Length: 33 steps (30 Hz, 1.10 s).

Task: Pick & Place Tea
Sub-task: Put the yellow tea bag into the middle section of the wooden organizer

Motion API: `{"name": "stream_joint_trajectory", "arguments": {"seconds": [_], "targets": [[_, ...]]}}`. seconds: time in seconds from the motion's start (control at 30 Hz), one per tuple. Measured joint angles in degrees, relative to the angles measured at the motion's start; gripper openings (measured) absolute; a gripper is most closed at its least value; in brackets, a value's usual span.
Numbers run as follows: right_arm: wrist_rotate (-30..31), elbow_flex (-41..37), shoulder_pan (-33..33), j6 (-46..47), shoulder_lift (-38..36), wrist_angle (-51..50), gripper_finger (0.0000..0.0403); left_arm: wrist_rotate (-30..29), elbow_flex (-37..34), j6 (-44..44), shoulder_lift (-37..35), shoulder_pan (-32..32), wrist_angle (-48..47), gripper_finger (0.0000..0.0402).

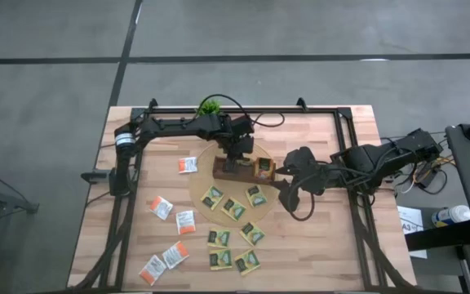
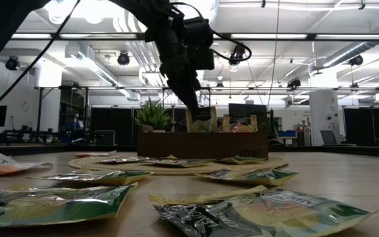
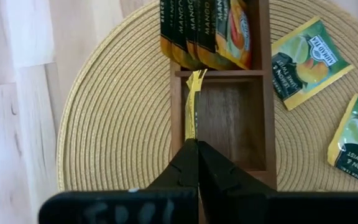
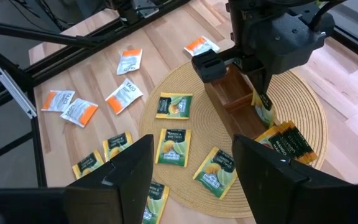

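My left gripper (image 3: 192, 149) hangs over the brown compartment tray (image 1: 228, 170) on the round woven mat and is shut on a green-and-yellow tea sachet (image 3: 191, 109). The low view shows this gripper (image 2: 198, 106) just above the tray (image 2: 202, 142). Several dark mango sachets (image 3: 204, 28) with orange-gold edges stand on edge in the tray's end compartment. More green-and-yellow sachets lie flat on the mat (image 1: 233, 209) and on the table (image 1: 221, 260). White-and-orange sachets (image 1: 161, 207) lie flat on the table's left part. No red-pink sachets show. My right gripper (image 4: 194, 180) is open, to the right of the tray (image 1: 288, 194). My left gripper pinches the green-and-yellow sachet by its upper edge (image 3: 191, 134) between the two fingers, coming from above and pointing down. The sachet hangs upright, edge-on, with its lower end (image 3: 196, 78) over the middle compartment by the divider. Whether it touches the tray, I cannot tell.
A small green potted plant (image 1: 210, 106) stands at the table's far edge behind the tray. A black frame (image 1: 129, 204) runs along the table's left, right and far sides. Bare wood lies to the right of the mat (image 1: 325, 237).
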Motion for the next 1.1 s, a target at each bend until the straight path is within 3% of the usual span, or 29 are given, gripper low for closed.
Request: {"name": "stream_joint_trajectory", "arguments": {"seconds": [0.8, 1.1], "targets": [[-0.01, -0.02, 0.01, 0.29, 0.00, 0.07, 0.0214, -1.57, -2.49, -2.43, 0.04, 0.31, 2.15, 0.0002], [-0.04, -0.02, 0.02, 0.92, 0.00, 0.04, 0.0215, -2.46, -2.46, -3.71, 0.04, 0.30, 2.33, 0.0071]]}}
